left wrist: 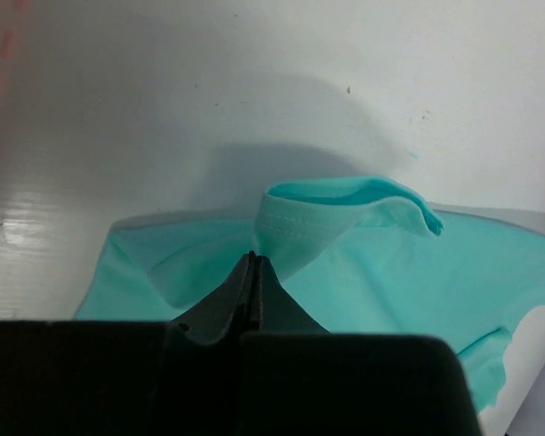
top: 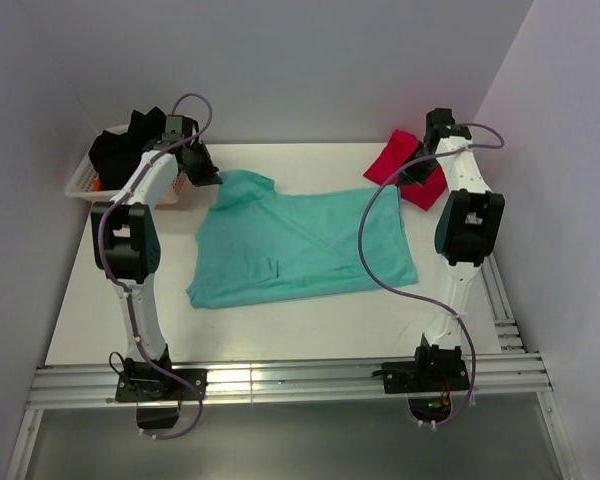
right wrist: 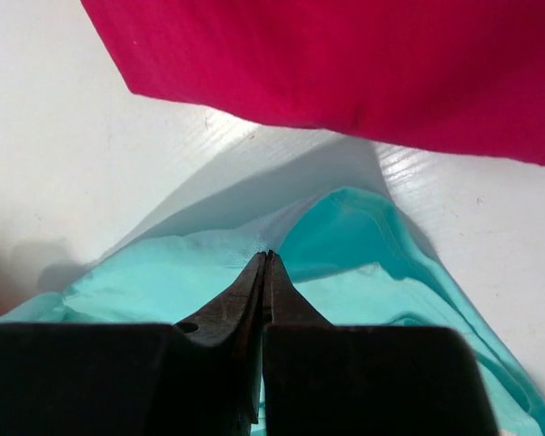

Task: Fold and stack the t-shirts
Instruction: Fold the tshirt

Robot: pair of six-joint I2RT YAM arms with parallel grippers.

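Observation:
The teal-green t-shirt [top: 300, 245] lies spread across the middle of the table, partly folded. My left gripper [top: 208, 175] is at its far left corner, shut on a raised fold of the teal fabric [left wrist: 345, 218], with the jaw tips at the hem [left wrist: 254, 257]. My right gripper [top: 412, 178] is at the far right corner, shut [right wrist: 267, 256] on the teal shirt's edge [right wrist: 163, 272], which is lifted off the table. The crimson-red t-shirt [top: 392, 160] lies folded flat at the back right, just beyond the right gripper; it also shows in the right wrist view [right wrist: 345, 64].
A white basket [top: 80, 182] with black clothing [top: 120, 145] stands at the back left, beside the left arm. Walls close the table in at the back and on both sides. A metal rail [top: 280, 380] runs along the near edge by the arm bases.

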